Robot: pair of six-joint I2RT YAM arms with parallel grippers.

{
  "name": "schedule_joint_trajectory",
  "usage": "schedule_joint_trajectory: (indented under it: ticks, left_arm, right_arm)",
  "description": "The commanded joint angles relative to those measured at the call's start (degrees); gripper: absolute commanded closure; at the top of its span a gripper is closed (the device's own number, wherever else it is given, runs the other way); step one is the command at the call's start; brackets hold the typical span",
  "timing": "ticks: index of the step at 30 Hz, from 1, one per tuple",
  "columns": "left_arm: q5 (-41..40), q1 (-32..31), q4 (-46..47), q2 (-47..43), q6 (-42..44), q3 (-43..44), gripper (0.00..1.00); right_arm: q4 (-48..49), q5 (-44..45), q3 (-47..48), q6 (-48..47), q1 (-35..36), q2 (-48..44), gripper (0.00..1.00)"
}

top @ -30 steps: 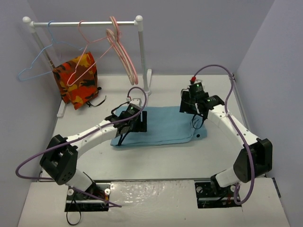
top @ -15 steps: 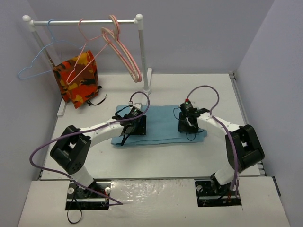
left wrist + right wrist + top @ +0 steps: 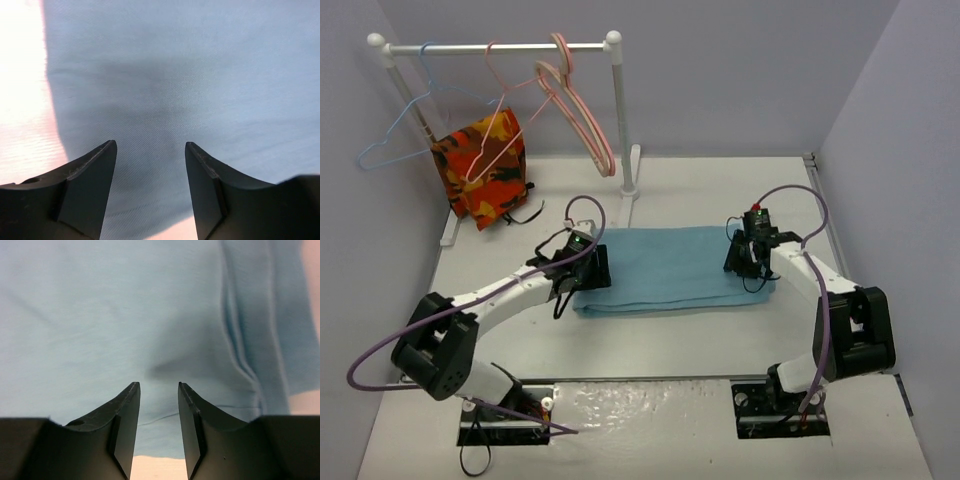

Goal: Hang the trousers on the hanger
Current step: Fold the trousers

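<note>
The trousers (image 3: 665, 268) lie folded flat as a light blue rectangle in the middle of the table. My left gripper (image 3: 588, 268) sits low over their left end. In the left wrist view its jaws (image 3: 150, 145) stand open, with the fabric (image 3: 190, 75) beneath and between them. My right gripper (image 3: 748, 258) is over the right end. It is open too (image 3: 159, 385), with a narrower gap, above cloth (image 3: 100, 315) with a seam fold on its right. The hanger (image 3: 486, 140), thin salmon-pink wire, hangs on the rack at the back left, away from both grippers.
A white rack (image 3: 617, 110) stands at the back left. It carries a blue wire hanger (image 3: 395, 135) and thicker pink hangers (image 3: 585, 120); an orange patterned cloth (image 3: 480, 170) rests on the table below. Walls close in the table on three sides.
The two grippers have moved apart, the left one leftward and the right one rightward, to the trousers' ends. The trousers now lie further right and look smoother.
</note>
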Motion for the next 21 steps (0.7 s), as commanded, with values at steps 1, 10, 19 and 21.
schedule_joint_trajectory:
  ticks: [1, 10, 19, 21]
  left_arm:
    - [-0.3, 3.8, 2.4, -8.4, -2.2, -1.3, 0.48]
    - [9.2, 4.6, 4.7, -8.3, -7.7, -9.8, 0.64]
    - [9.5, 4.6, 5.9, -12.5, -18.4, -23.9, 0.90]
    - [9.5, 4.6, 6.0, -13.4, -18.7, -24.8, 0.90]
  right_arm:
    - [6.4, -12.9, 4.1, -0.1, 0.2, -4.8, 0.68]
    - [24.0, -23.2, -9.3, 7.7, 0.4, -1.9, 0.91]
    - [29.9, -20.0, -18.0, 8.7, -0.7, 2.0, 1.00]
    - [29.4, -21.0, -16.3, 7.6, -0.5, 3.0, 1.00]
